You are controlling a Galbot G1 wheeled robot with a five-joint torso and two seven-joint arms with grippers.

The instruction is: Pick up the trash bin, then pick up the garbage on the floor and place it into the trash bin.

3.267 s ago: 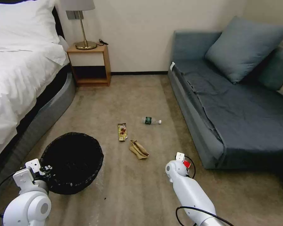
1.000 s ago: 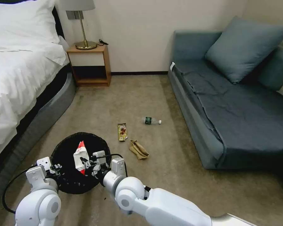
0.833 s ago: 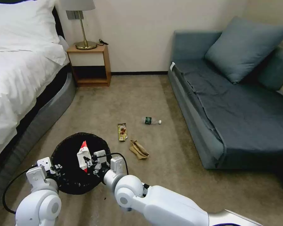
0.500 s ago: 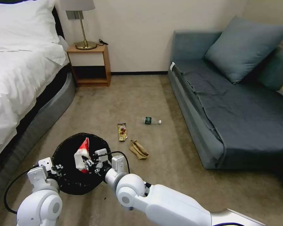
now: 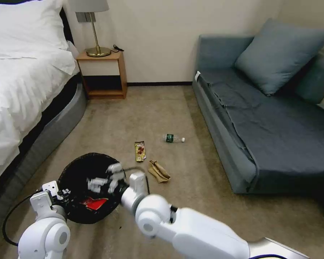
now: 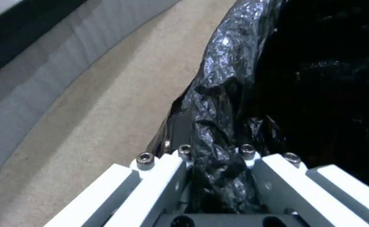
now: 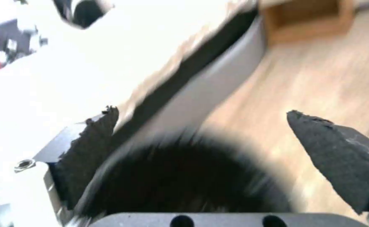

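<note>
Left end effector (image 6: 218, 176) clamps the trash bin (image 5: 75, 169) rim; right end effector (image 7: 209, 157) gapes, red packet (image 5: 94, 203) inside.

Right end effector (image 5: 103, 178) spread wide — left end effector (image 6: 216, 157) clamped.

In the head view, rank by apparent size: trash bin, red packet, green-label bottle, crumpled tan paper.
1. trash bin, though it sits nearest the camera
2. Crumpled tan paper and red packet in the bin: too alike to rank
3. green-label bottle, farthest away
</note>
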